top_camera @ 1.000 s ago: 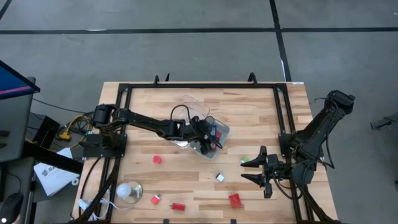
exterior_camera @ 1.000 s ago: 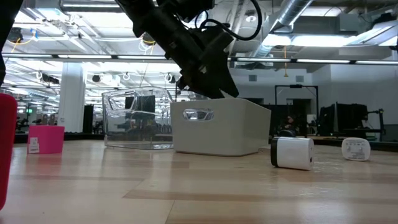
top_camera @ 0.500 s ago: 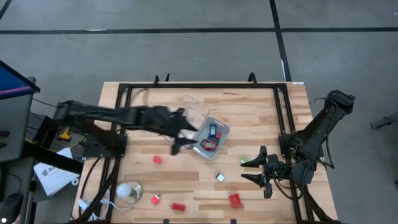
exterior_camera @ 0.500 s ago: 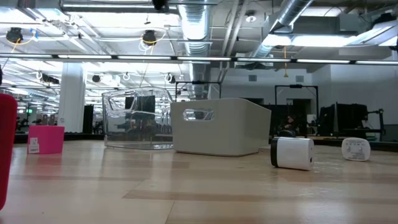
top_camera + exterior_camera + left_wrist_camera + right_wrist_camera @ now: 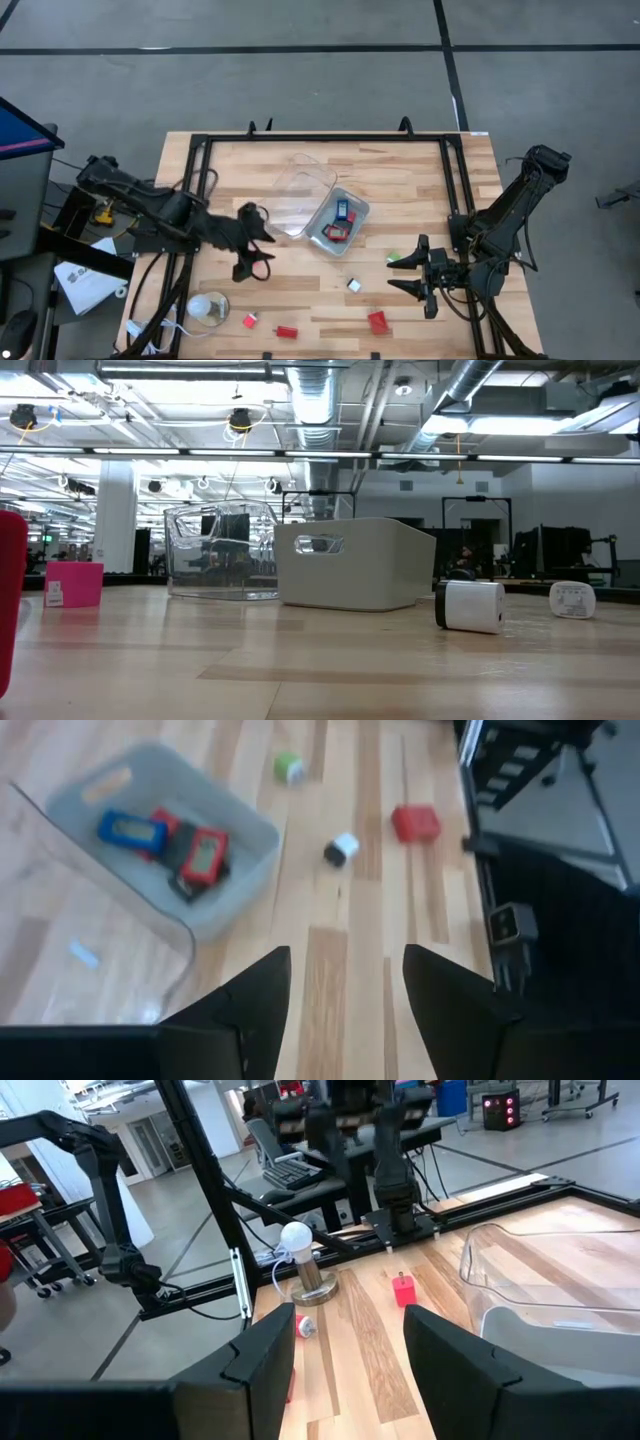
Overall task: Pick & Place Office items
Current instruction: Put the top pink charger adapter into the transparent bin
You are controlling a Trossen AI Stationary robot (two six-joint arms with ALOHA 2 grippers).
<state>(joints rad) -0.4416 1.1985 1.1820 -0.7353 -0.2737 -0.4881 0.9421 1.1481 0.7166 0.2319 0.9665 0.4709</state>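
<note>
A grey tray near the table's middle holds blue, red and black office items. Beside it stands a clear tray. Loose pieces lie on the wood: a green one, a white one, a red block and two small reds. My left gripper hovers open left of the trays, nothing between its fingers. My right gripper waits open near the right edge, pointing toward the table's left.
A round whitish object with a cord sits at the near left corner. A black frame runs round the tabletop. In the low view a pink block and a white piece stand before the trays.
My left gripper has drawn back from over the grey tray toward the table's left and near edges. It has risen out of the low view. The items in the tray now lie uncovered.
</note>
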